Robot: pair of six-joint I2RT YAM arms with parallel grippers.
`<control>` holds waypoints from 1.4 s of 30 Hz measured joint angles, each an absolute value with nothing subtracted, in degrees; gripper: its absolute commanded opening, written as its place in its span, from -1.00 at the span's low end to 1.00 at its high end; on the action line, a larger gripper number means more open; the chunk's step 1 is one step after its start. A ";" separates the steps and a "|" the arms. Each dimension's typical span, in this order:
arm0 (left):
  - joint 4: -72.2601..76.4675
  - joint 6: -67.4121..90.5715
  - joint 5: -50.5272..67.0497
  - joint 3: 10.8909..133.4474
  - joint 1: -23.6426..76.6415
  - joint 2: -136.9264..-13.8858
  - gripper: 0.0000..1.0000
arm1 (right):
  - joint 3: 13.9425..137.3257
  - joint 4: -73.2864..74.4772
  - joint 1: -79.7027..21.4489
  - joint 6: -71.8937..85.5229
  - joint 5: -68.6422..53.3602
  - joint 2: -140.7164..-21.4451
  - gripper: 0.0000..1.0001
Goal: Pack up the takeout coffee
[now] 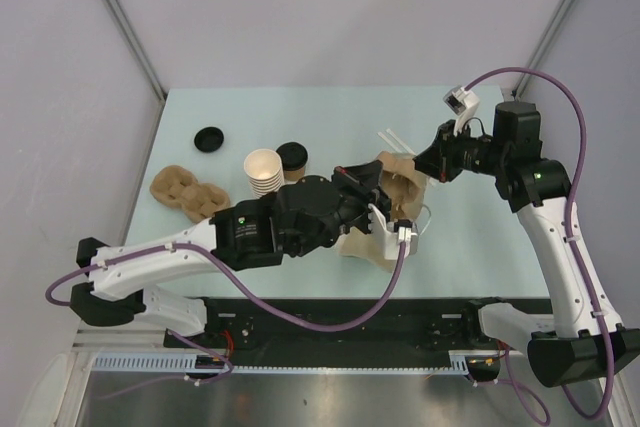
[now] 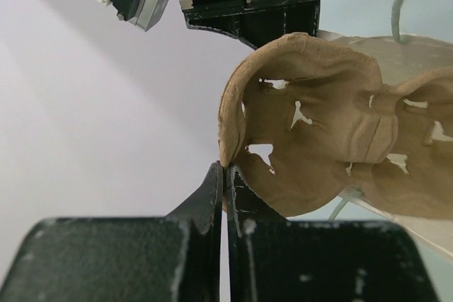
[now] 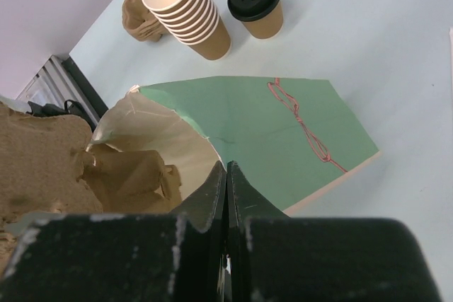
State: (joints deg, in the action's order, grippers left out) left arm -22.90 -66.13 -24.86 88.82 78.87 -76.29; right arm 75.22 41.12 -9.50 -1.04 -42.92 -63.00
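Observation:
The takeout coffee [image 1: 292, 159], a small brown cup with a black lid, stands upright at the table's middle back and shows in the right wrist view too [image 3: 256, 6]. Neither gripper touches it. My left gripper [image 2: 225, 172] is shut on the rim of a brown moulded-pulp cup carrier [image 2: 333, 146], held at the mouth of a green paper bag [image 3: 283, 129]. My right gripper [image 3: 226, 169] is shut on the bag's rim. Part of the carrier [image 3: 131, 175] lies inside the bag's opening. From above, both grippers meet right of centre, left [image 1: 380, 209] and right [image 1: 428, 163].
A stack of lidless brown cups [image 1: 264, 173] stands just left of the coffee. A loose black lid [image 1: 209, 139] lies further left. A second pulp carrier [image 1: 190, 192] sits at the left. Thin white sticks [image 1: 390, 137] lie behind the bag.

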 measured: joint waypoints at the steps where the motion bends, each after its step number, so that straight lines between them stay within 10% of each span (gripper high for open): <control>1: -22.65 -66.30 -24.99 88.33 79.05 -76.05 -1.00 | 75.22 41.04 -9.54 -1.02 -42.96 -63.00 -1.00; 42: 2.72 -72.60 -25.74 67.29 75.57 -75.31 -1.00 | 75.22 40.16 -11.57 0.43 -46.17 -64.10 -1.00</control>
State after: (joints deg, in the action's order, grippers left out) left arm 2.72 -72.60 -25.74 67.29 75.57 -75.31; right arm 75.22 40.16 -11.57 0.43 -46.17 -64.10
